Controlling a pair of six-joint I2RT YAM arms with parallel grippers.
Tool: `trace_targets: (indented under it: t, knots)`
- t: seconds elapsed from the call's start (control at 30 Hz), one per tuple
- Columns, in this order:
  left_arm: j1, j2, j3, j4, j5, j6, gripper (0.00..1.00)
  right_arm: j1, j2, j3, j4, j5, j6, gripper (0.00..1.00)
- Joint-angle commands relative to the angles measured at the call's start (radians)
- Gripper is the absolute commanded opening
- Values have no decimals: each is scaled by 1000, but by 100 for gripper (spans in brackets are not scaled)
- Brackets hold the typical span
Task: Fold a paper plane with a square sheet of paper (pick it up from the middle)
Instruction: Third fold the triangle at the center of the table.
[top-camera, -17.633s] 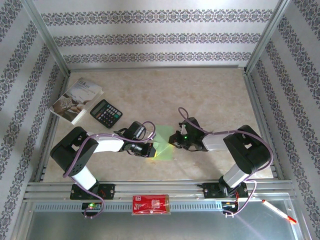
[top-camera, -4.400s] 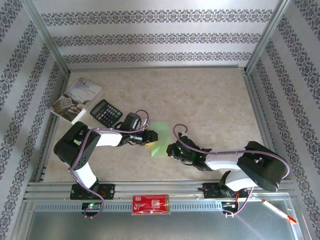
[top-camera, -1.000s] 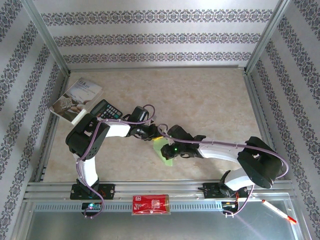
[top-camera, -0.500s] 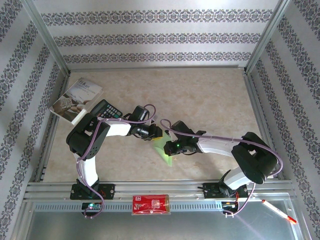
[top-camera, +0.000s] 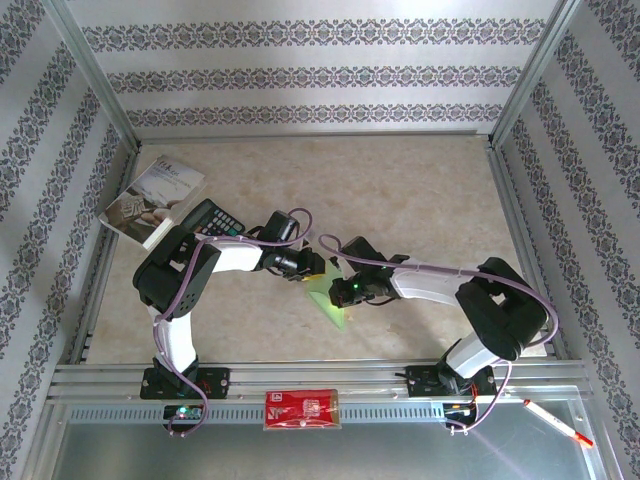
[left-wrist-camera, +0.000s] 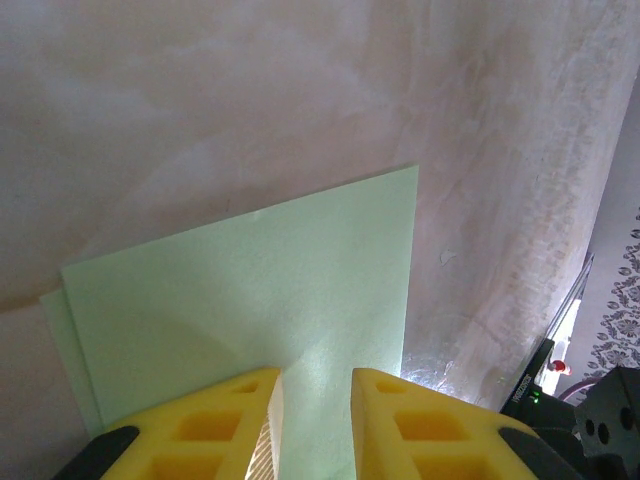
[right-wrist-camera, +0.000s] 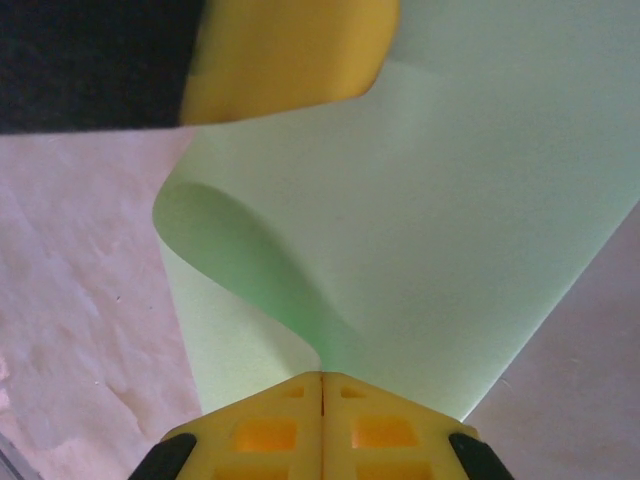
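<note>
The square sheet of paper (top-camera: 330, 303) sits roughly mid-counter (top-camera: 430, 200), a bit toward the near side. It's doubled over on itself: in the left wrist view two layers step out at one edge of the sheet (left-wrist-camera: 250, 290). From above, its long axis runs far to near, leaning a little right, with a point at the near end.

The left hand (top-camera: 305, 268) is on the far end of it. Its fingers (left-wrist-camera: 225, 425) are spread a little with green showing in the gap, and I honestly can't tell if they're pressing down or just hovering. The right hand (top-camera: 343, 290) comes in from the right, tips pressed together (right-wrist-camera: 321, 378) and pinching a curled-up flap of the sheet.

So the flap is the right hand's to carry. My guess is it goes across the long axis toward the left hand, which is just beyond the curl. The gap there is tight, so the hands could bump.
</note>
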Motion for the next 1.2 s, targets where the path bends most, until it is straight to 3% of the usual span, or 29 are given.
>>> trace_targets:
  t: [0.0, 1.17]
  knots:
    - [-9, 52, -3, -70, -72, 37, 25, -11, 16, 33, -36, 12, -30, 6]
    - [-8, 47, -3, -69, -69, 38, 25, -23, 65, 40, -50, 12, -43, 6]
